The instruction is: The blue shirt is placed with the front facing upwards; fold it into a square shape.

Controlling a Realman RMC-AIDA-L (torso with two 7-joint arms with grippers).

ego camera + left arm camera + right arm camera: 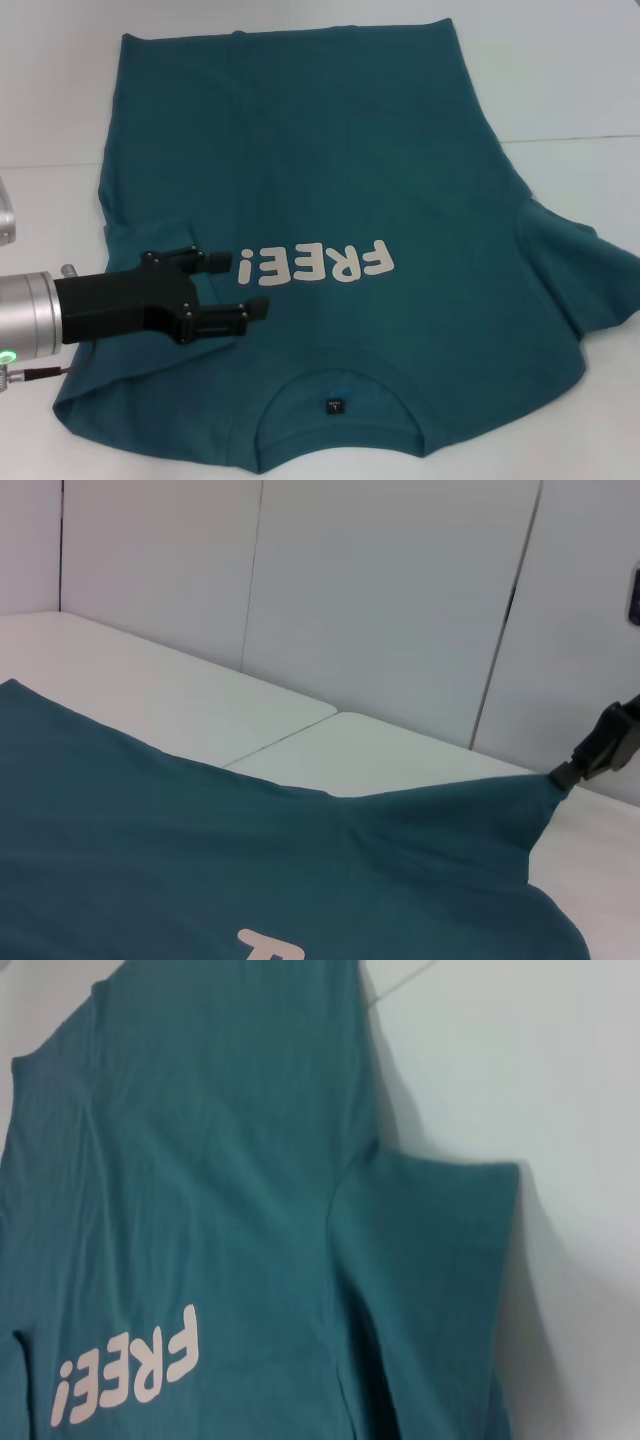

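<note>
The blue shirt [330, 160] lies front up on the white table [570, 70], with white "FREE!" lettering [315, 265] and the collar with its dark label [334, 406] nearest me. Its left sleeve [150, 240] is folded in over the body. Its right sleeve [590, 270] sticks out sideways. My left gripper [240, 285] is open and empty just above the shirt, beside the lettering's "!". In the left wrist view, a dark part of my right gripper [600, 745] meets the tip of the right sleeve [500, 810]. The right wrist view looks down on that sleeve [430, 1260].
A seam [570, 140] crosses the white table at the right. Pale wall panels [380, 600] stand behind the table's far edge. Bare table shows on both sides of the shirt.
</note>
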